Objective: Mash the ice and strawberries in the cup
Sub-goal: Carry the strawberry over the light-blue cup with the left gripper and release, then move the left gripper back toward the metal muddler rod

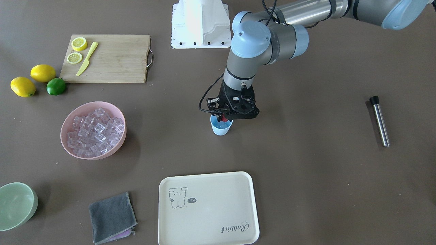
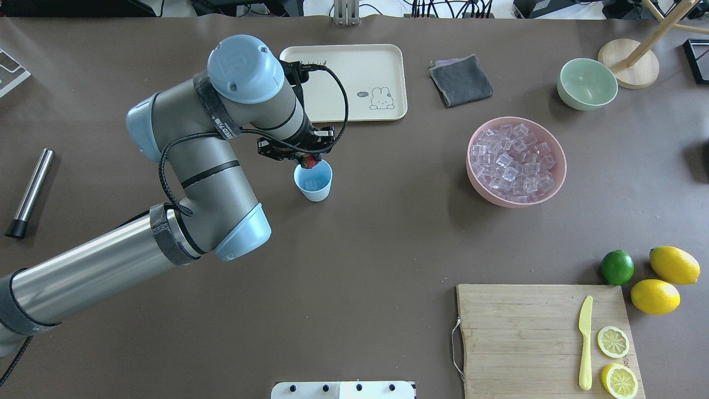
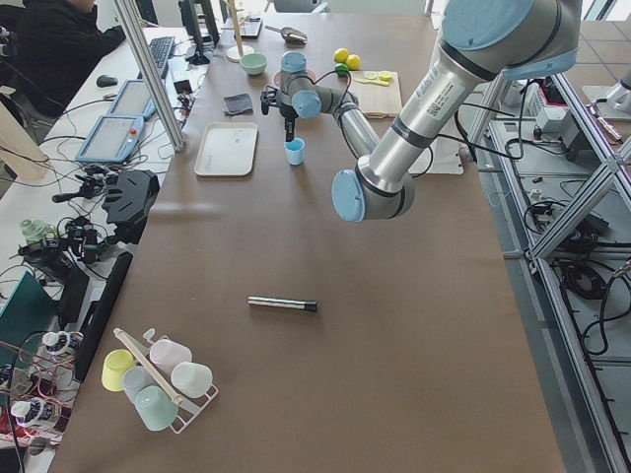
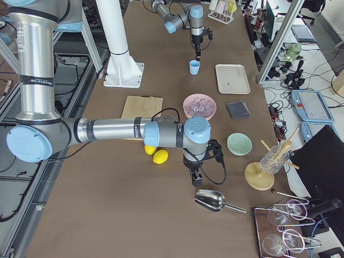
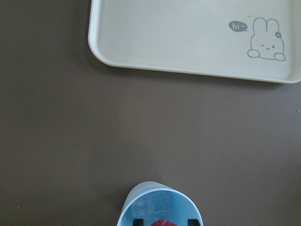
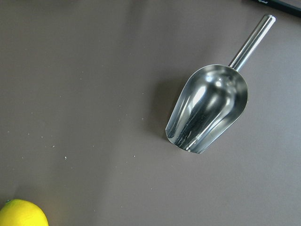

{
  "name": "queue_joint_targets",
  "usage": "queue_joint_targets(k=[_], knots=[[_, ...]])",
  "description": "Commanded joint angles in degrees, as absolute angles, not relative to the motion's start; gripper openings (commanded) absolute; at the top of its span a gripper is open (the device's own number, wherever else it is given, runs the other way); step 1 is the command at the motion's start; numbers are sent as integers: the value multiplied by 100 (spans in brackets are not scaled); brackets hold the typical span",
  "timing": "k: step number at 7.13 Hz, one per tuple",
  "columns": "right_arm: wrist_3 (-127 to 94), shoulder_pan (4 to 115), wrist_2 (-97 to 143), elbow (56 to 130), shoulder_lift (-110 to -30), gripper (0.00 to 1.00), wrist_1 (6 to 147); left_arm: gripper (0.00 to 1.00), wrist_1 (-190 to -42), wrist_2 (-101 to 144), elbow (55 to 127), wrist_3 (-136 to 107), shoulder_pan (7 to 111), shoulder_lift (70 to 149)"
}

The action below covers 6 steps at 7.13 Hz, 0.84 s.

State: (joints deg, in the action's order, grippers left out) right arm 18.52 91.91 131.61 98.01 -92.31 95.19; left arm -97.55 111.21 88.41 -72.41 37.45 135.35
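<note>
The light-blue cup [image 1: 221, 128] stands upright mid-table, also in the overhead view [image 2: 313, 184] and the left wrist view [image 5: 162, 207]. A clear ice cube [image 5: 155, 205] lies inside it. My left gripper [image 1: 223, 117] hangs just over the cup's mouth, opening to release the small red strawberry [image 2: 309, 162], which also shows between the fingertips in the left wrist view [image 5: 162, 222]. More ice [image 1: 95, 132] fills the pink bowl [image 2: 559, 166]. My right gripper [image 4: 196, 177] shows only in the exterior right view, above the table near a metal scoop [image 6: 207, 108]; I cannot tell whether it is open or shut.
A steel rod with a black tip [image 1: 379, 120] lies on the robot's left. A cream tray [image 1: 207, 207], a grey cloth [image 1: 112, 216] and a pale green bowl [image 1: 15, 206] are on the far side. A cutting board [image 1: 109, 59] holds lemon slices and a knife, beside lemons and a lime [image 1: 56, 86].
</note>
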Motion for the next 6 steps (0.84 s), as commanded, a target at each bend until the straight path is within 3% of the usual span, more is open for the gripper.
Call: queue_joint_targets(k=[1, 3, 6], knots=[[1863, 9193, 13096, 9774, -9229, 99, 9519, 98, -9800, 11118, 8955, -7242, 3744, 13431], [1863, 9202, 13087, 9791, -9237, 99, 9519, 98, -9800, 11188, 9875, -6972, 4032, 12320], [1854, 9237, 13078, 9817, -9237, 99, 9519, 98, -9835, 11741, 9809, -4613, 5339, 11175]])
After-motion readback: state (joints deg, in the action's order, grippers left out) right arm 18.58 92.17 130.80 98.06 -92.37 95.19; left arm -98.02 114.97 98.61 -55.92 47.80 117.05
